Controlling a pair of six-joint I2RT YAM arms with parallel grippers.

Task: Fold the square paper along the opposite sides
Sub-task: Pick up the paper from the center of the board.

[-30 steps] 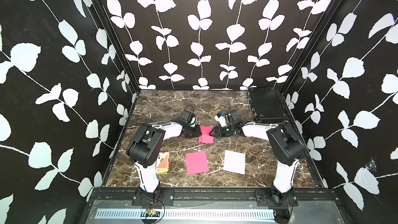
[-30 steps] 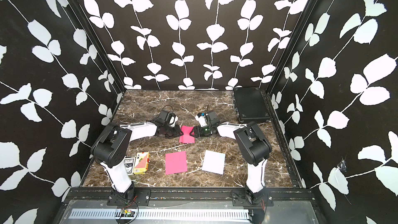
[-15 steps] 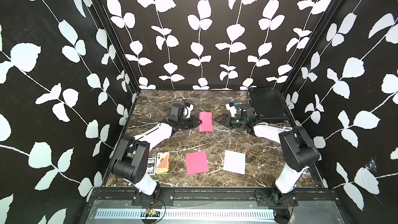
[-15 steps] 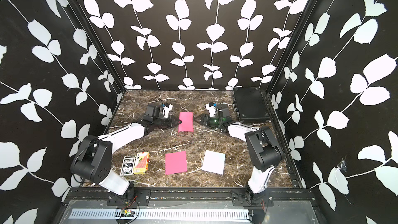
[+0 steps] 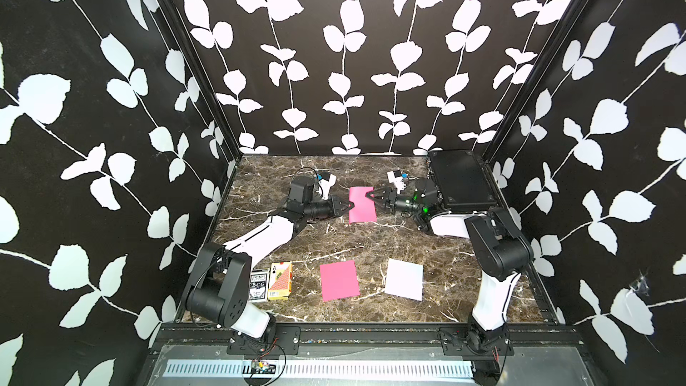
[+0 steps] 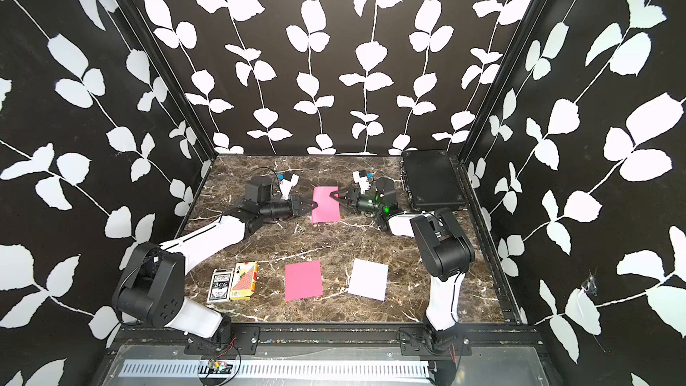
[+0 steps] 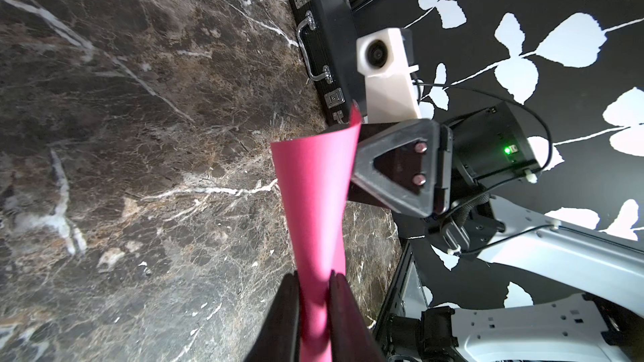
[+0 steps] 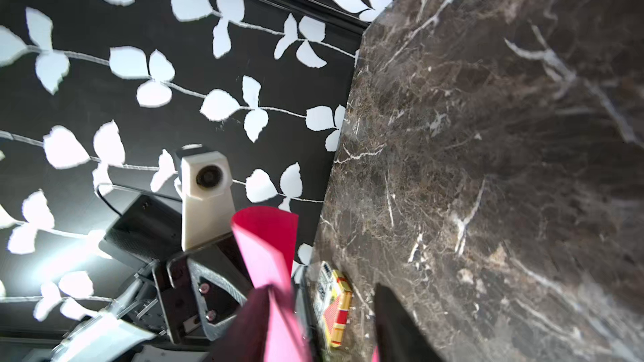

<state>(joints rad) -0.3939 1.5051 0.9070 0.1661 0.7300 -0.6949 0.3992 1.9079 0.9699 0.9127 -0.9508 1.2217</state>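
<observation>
A pink square paper (image 5: 362,206) (image 6: 325,205) is at the back middle of the marble table, bent over on itself in a loose curve (image 7: 313,186). My left gripper (image 5: 349,206) (image 7: 313,294) reaches in from the left and is shut on the paper's left edge. From the right, my right gripper (image 5: 368,194) (image 8: 322,322) meets the paper's far right edge. Its jaws stand apart, and the paper (image 8: 268,238) lies against one finger. The paper hangs clear above the table.
A flat pink sheet (image 5: 339,280) and a white sheet (image 5: 404,278) lie near the front. Two card decks (image 5: 280,280) (image 5: 258,285) sit front left by the left arm's base. A black case (image 5: 458,178) fills the back right corner.
Both arms rose, and the paper came up off the table. The right gripper had come away from it and has now come back onto its right edge, jaws narrowing.
</observation>
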